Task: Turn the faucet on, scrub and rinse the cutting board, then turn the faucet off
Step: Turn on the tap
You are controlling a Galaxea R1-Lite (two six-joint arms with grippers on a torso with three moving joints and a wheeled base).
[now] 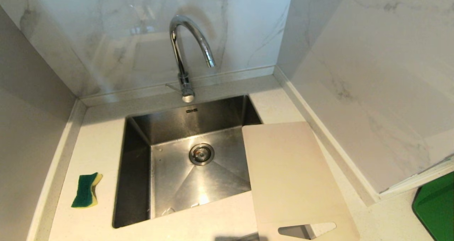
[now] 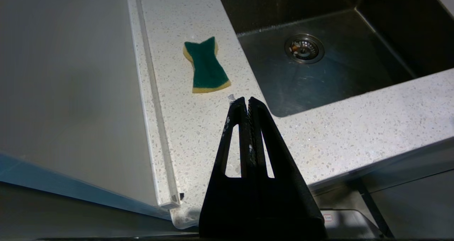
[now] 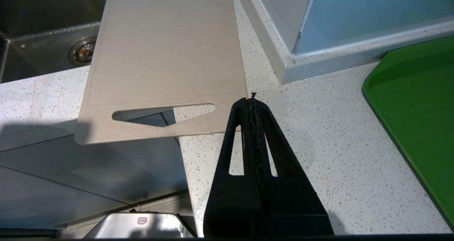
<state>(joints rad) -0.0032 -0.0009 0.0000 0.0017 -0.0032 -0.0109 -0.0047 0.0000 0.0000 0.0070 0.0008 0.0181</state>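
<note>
**A:** Nothing on the scoreboard yet, folks. The tall shiny chrome gooseneck faucet (image 1: 184, 56) stands at twelve o'clock behind the square stainless-steel sink (image 1: 142, 184), and I see no water coming from that spout. The basin floor around the round metal drain (image 1: 201, 154) shows no running stream.

**B:** Agreed, and look at the large flat beige-white plastic cutting board (image 1: 291, 173). It lies at about four o'clock from the drain, partly on the pale speckled bench (image 1: 95, 141) and overhanging the sink's right side, its handle cutout at the near end jutting past the bench's front edge. By the look of it, dry and untouched.

**A:** Where are the arms?

**B:** Neither shows from the head. The left claw (image 2: 247, 101) has its tips pressed together, holding nothing, hanging over the bench edge just short of the green-and-yellow scouring sponge (image 2: 206, 65). That sponge sits at nine o'clock of the sink, well clear of the board.

**A:** And the right claw (image 3: 251, 101)?

**B:** Also pressed together and empty, poised near the board's handle-end corner; whether it touches, I can't tell. A green plastic tray (image 3: 418, 117) lies off to its side.

**A:** So my call: every step remains. Lever up, sponge fetched, board scrubbed, rinsed, lever down.

**B:** That's my reading too. We're at the starting whistle.
</note>
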